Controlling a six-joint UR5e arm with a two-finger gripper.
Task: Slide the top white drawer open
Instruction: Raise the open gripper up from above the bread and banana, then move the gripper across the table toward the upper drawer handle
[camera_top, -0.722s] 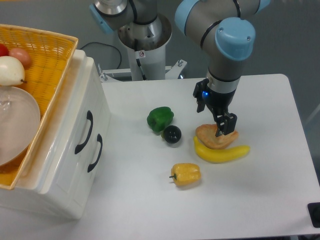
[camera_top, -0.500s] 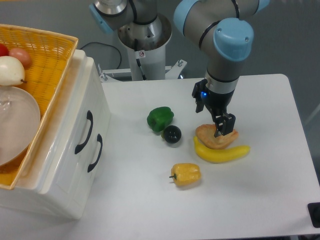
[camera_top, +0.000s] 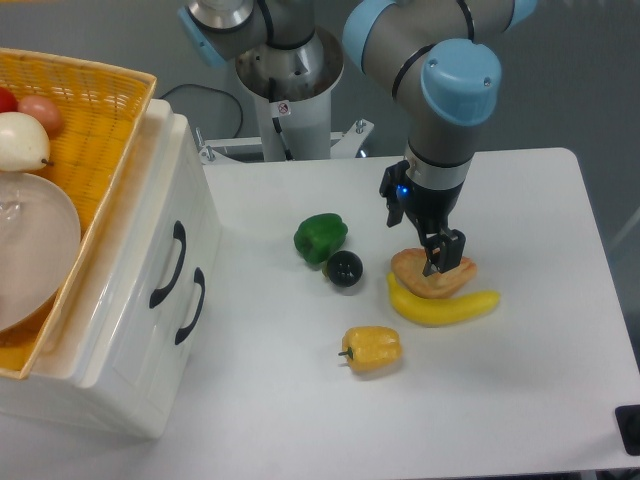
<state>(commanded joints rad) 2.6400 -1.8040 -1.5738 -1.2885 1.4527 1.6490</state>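
Note:
The white cabinet (camera_top: 120, 330) stands at the left with its front facing right. The top white drawer (camera_top: 140, 235) carries the upper curved black handle (camera_top: 168, 264) and looks pushed in. The lower white drawer (camera_top: 165, 350) has an identical handle (camera_top: 190, 305). My gripper (camera_top: 443, 258) hangs far to the right of both handles, high above the table. Its black fingers point down with a wide gap between them and hold nothing.
A yellow woven basket (camera_top: 95, 120) with fruit and a clear bowl sits on top of the cabinet. On the table lie a green pepper (camera_top: 320, 237), a black ball (camera_top: 345, 269), a banana (camera_top: 445, 306) and a yellow pepper (camera_top: 372, 348). The robot base (camera_top: 290, 90) stands behind.
My gripper has barely moved. The drawers and the objects on the table have not moved.

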